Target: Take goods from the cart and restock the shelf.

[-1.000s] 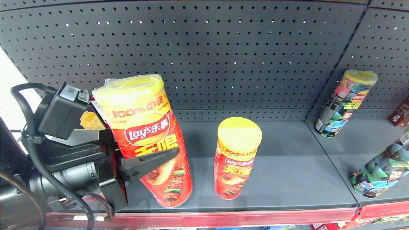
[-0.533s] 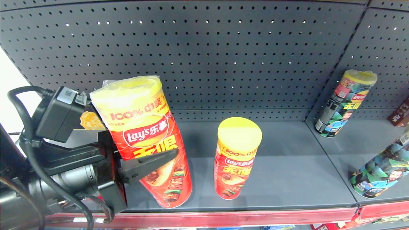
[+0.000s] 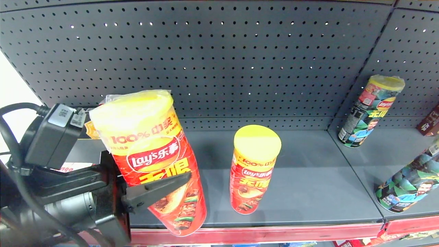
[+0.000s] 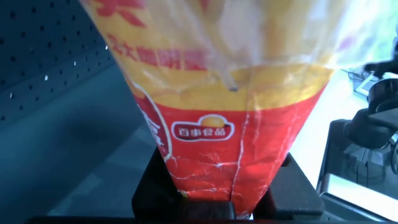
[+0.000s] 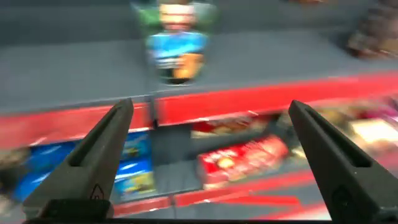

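Red-and-yellow crisp canister (image 3: 144, 137), tilted, sits clamped in the left gripper (image 3: 156, 178) over the front lip of the shelf (image 3: 308, 185), at eight o'clock of a matching can (image 3: 253, 168) already standing there. Right gripper (image 5: 211, 155) hangs wide open, empty. Placement looks unfinished, with release to follow.

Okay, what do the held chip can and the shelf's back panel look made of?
Held chip can: likely printed cardboard tube under glossy clear film, wrinkled at the yellow lid. Back panel: seemingly matte grey painted metal, punched with regular holes.
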